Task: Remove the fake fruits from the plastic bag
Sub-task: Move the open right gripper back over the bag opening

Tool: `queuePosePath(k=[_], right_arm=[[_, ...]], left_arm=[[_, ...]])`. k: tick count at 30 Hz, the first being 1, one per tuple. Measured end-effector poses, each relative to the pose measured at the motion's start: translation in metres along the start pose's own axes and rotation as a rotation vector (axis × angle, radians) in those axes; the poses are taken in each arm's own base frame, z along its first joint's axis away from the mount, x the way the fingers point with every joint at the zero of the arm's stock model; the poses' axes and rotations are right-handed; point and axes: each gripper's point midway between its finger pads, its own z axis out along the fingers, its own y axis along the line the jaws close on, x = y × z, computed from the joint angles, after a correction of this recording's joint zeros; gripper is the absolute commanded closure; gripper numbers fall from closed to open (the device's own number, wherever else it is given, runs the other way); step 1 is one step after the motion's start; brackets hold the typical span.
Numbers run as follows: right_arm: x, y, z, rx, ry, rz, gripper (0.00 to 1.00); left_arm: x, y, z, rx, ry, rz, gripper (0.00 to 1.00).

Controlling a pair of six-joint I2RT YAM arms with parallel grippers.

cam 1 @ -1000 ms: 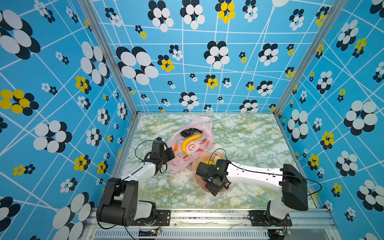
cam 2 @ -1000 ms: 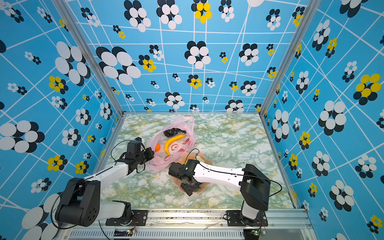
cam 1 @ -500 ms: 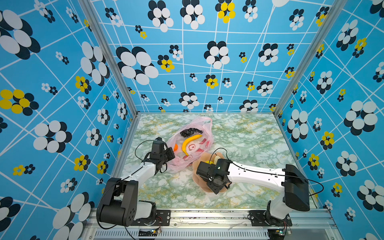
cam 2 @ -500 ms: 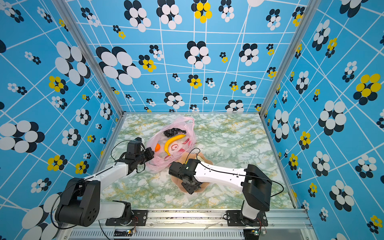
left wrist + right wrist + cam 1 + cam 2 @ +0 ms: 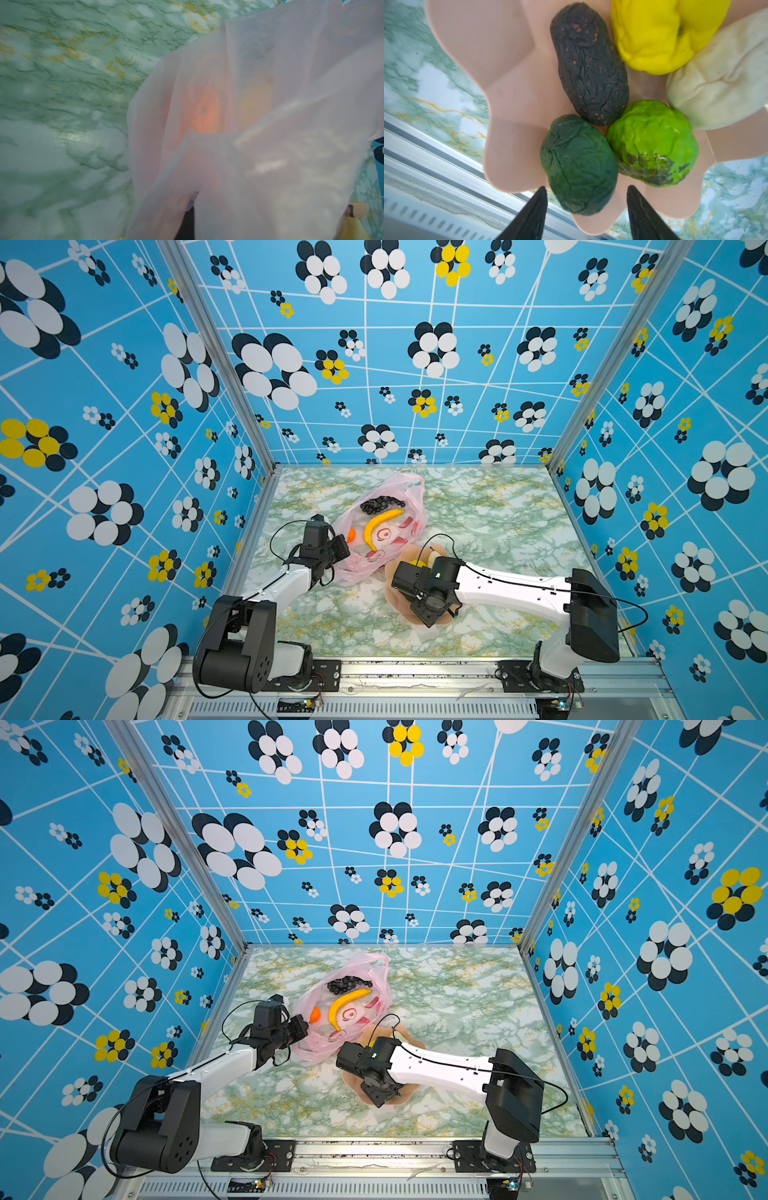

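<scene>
– Hovering spread over the peach bowl (image 5: 500,62), the right claw (image 5: 586,208) has five fake fruits (image 5: 652,141) beneath it. Finished?
– No. Banana (image 5: 378,526), grapes (image 5: 380,504) and orange (image 5: 351,535) lie in the plastic bag (image 5: 361,570) on the tabletop (image 5: 498,526); the left claw (image 5: 344,548), pressed together, apparently pinches its edge.

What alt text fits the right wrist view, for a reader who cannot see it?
A peach scalloped bowl on a marbled table holds a dark avocado, a yellow ribbed fruit, a pale piece, a bright green fruit and a dark green fruit. The open right tool hangs over the last.
</scene>
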Motion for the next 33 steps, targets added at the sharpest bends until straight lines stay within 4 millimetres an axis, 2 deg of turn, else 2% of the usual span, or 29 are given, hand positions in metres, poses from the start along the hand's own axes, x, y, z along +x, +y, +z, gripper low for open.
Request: queuePosePath(k=[4, 6, 9, 11, 15, 18, 24, 30, 33], right_arm=[[-0.029, -0.003, -0.030, -0.008, -0.120, 0.020, 0.32], [-0.051, -0.005, -0.045, -0.021, -0.200, 0.041, 0.31], [-0.085, -0.011, -0.057, -0.041, -0.299, 0.091, 0.29], [-0.110, -0.016, -0.058, -0.050, -0.347, 0.129, 0.28], [-0.164, -0.025, -0.042, -0.072, -0.408, 0.210, 0.27], [-0.197, -0.030, -0.020, -0.096, -0.420, 0.259, 0.28], [-0.235, -0.037, 0.011, -0.132, -0.446, 0.347, 0.32], [-0.278, -0.019, 0.018, -0.219, -0.548, 0.356, 0.34], [-0.293, -0.010, 0.030, -0.241, -0.583, 0.324, 0.36]], left_arm=[[-0.002, -0.002, -0.002, 0.006, -0.009, 0.002, 1.00], [-0.003, -0.003, -0.003, 0.008, -0.013, 0.003, 1.00], [-0.004, -0.004, -0.004, 0.010, -0.018, 0.004, 1.00], [-0.006, -0.004, -0.005, 0.007, -0.026, 0.004, 1.00], [-0.009, -0.001, -0.006, -0.007, -0.039, 0.002, 1.00], [-0.011, 0.002, -0.008, -0.013, -0.050, -0.006, 1.00], [-0.012, 0.008, -0.009, -0.023, -0.058, -0.032, 1.00], [-0.014, 0.010, -0.010, -0.022, -0.061, -0.041, 1.00], [-0.015, 0.010, -0.011, -0.018, -0.064, -0.043, 1.00]])
